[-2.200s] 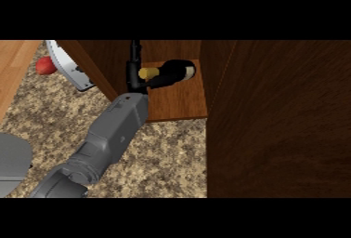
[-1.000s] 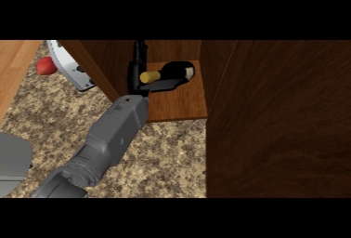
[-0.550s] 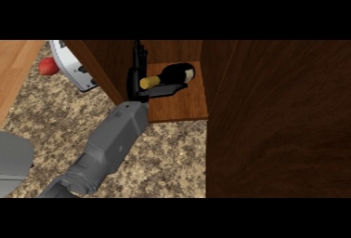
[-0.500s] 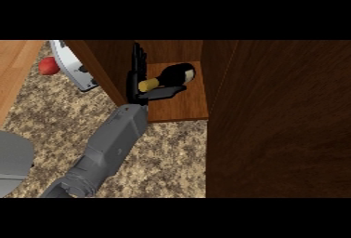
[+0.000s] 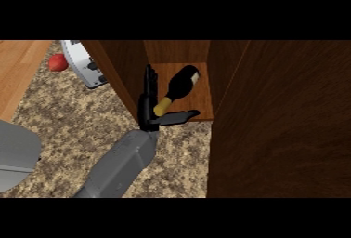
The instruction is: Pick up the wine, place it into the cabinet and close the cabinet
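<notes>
The wine bottle [image 5: 182, 83] is dark with a gold neck. It lies on its side on the cabinet's wooden shelf [image 5: 200, 101], neck pointing toward me. My left hand [image 5: 146, 106] is at the shelf's left front, beside the neck. Its fingers [image 5: 148, 83] stand straight along the cabinet's left wall, and its thumb [image 5: 179, 116] sticks out to the right under the neck. The hand is open and nothing is curled round the bottle. The cabinet door [image 5: 281, 121] stands open, filling the right side of the view. My right hand does not show.
A white and grey appliance [image 5: 83, 65] and a red object [image 5: 58, 62] sit on the speckled counter [image 5: 75, 121] left of the cabinet. A grey rounded object [image 5: 14, 158] is at the left edge. A light wooden surface [image 5: 21, 69] lies at the upper left.
The hand, earlier farther inside the cabinet, has drawn back toward me. The bottle now lies uncovered on the shelf.
</notes>
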Motion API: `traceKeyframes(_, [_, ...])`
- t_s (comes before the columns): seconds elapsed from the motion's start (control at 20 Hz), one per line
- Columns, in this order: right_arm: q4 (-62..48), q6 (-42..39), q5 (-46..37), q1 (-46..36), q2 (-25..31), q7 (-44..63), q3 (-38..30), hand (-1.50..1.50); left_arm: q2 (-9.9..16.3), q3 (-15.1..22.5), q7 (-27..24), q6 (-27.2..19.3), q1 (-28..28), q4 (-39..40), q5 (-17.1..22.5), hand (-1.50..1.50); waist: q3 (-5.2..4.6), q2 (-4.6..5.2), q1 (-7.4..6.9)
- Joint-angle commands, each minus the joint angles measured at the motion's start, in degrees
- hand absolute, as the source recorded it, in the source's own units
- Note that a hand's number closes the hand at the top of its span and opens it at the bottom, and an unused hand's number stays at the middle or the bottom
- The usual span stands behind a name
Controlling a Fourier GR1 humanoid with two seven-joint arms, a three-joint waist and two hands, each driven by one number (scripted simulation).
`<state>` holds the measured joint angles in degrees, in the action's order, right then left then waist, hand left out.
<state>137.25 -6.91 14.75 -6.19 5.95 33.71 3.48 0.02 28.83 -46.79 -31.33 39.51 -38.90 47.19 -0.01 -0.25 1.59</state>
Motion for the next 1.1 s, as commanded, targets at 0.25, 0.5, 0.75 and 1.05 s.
traceKeyframes(0.25, [5.45,0.51,0.09,2.81,0.2,0.79,-0.5,-1.5,0.03,12.23,4.04,-15.59,-13.32,-25.2,-5.85,-1.5,0.04,-0.16,-1.97])
traceKeyframes(0.5, [6.17,-2.67,3.23,6.85,0.68,-2.24,-3.49,-1.5,0.74,14.01,6.09,-16.76,-17.69,-32.97,-8.14,-1.5,0.05,0.02,-1.51])
traceKeyframes(0.75, [6.1,-2.17,1.2,6.45,0.56,-1.51,-2.26,-1.5,4.08,16.9,9.51,-21.61,-25.49,-45.05,-12.06,-1.5,0.04,0.05,-1.58])
traceKeyframes(1.05, [7.19,-0.33,1.5,4.72,0.59,0.92,-2.17,-1.5,8.71,21.82,12.82,-28.55,-33.23,-59.41,-17.31,-1.5,0.04,-0.05,-1.75])
